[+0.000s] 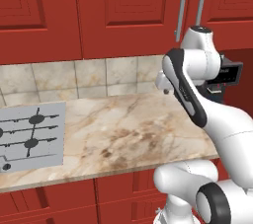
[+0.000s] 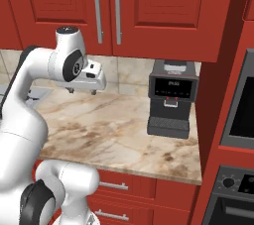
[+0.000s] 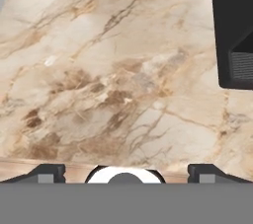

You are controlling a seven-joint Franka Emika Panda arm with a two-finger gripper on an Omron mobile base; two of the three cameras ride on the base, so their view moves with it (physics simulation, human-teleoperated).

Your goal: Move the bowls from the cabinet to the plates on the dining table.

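Two long grey bar handles [image 1: 191,8] hang side by side on the closed red raised-panel wall cabinet [image 1: 113,11] in the left base view, above the far right end of the beige brown-veined marble surface [image 1: 118,134]. Grey cooktop [image 1: 30,136] set into the surface at its left edge. Tiled backsplash along the far edge. White arm rises from lower right, elbow bent above the right end of the surface; a black coffee machine [image 1: 228,74] partly hidden behind it.

Right base view: same red cabinet doors shut, handles at centre top. Gripper [image 2: 82,89] hangs under the white wrist, above the left part of the surface, well clear of the marble; fingers small here, spread hard to judge. Black coffee machine stands on the right end of the surface, near the far edge. Dark oven front [image 2: 238,135] in the red column at far right.

Hand view: gripper [image 3: 126,171] looks straight down at bare marble, the two dark finger tips [image 3: 47,172] set wide apart, nothing between them — open, empty. Black coffee machine base at the right edge.
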